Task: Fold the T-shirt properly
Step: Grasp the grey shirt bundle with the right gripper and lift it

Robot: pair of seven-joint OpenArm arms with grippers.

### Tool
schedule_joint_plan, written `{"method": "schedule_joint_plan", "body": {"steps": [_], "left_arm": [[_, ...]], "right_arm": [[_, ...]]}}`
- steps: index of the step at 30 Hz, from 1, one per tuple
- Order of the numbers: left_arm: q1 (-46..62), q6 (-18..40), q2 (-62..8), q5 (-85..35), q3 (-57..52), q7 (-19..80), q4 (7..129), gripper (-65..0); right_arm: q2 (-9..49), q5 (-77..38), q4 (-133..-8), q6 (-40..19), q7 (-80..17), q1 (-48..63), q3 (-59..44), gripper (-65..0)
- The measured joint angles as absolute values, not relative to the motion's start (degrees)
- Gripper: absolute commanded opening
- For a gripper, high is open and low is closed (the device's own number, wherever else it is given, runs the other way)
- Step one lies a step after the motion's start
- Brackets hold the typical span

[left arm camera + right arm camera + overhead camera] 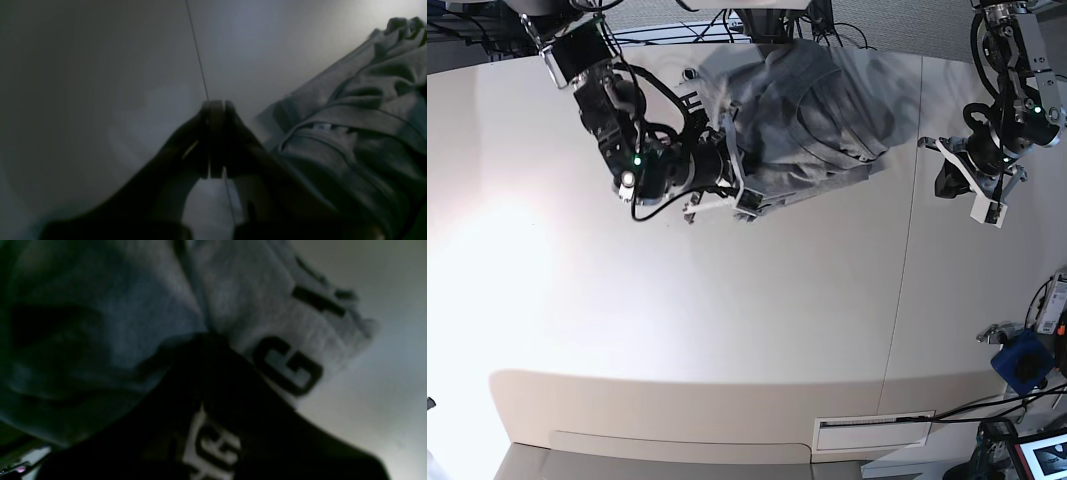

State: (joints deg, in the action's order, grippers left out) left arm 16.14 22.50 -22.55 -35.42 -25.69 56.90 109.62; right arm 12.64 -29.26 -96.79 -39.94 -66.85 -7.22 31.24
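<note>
We are early in the fold: the T-shirt (812,120) lies bunched and creased at the far side of the white table (727,320), not yet spread flat. Our right gripper (745,192) is at its near edge, and in the right wrist view the cloth bunches into the fingers with black lettering showing on both sides of them — we judge the jaws clamped on a fold of the shirt, though the tips are dark there.

Our left gripper (216,140) hangs apart from the shirt, over bare table beside a thin seam line (196,50), jaws pressed together on nothing.

The next move, as we read it, calls for the left arm to open and take a second edge, so both arms can draw the cloth out flat.

Only the left wrist view shows the collar (333,133) with its small white label (322,126) — the lettering (288,365) appears most clearly in the right wrist view.
</note>
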Motion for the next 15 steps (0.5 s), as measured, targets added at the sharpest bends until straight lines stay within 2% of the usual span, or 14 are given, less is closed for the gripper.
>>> {"method": "schedule_joint_plan", "body": {"steps": [7,11,15], "left_arm": [[16.1,22.5,-22.5,-35.4,-25.7,56.9,109.6,-65.0],[16.1,22.5,-22.5,-35.4,-25.7,56.9,109.6,-65.0],[16.1,22.5,-22.5,-35.4,-25.7,56.9,109.6,-65.0]], "right_arm": [[11.7,-35.7,-97.9,-39.9,-67.7,-7.8,31.2,-65.0],[9.9,-41.7,-98.3,-39.9,-72.0,-7.7,31.3,-65.0],[10.0,-42.6,-98.3,-39.9,-72.4,-5.4,31.3,-65.0]]}}
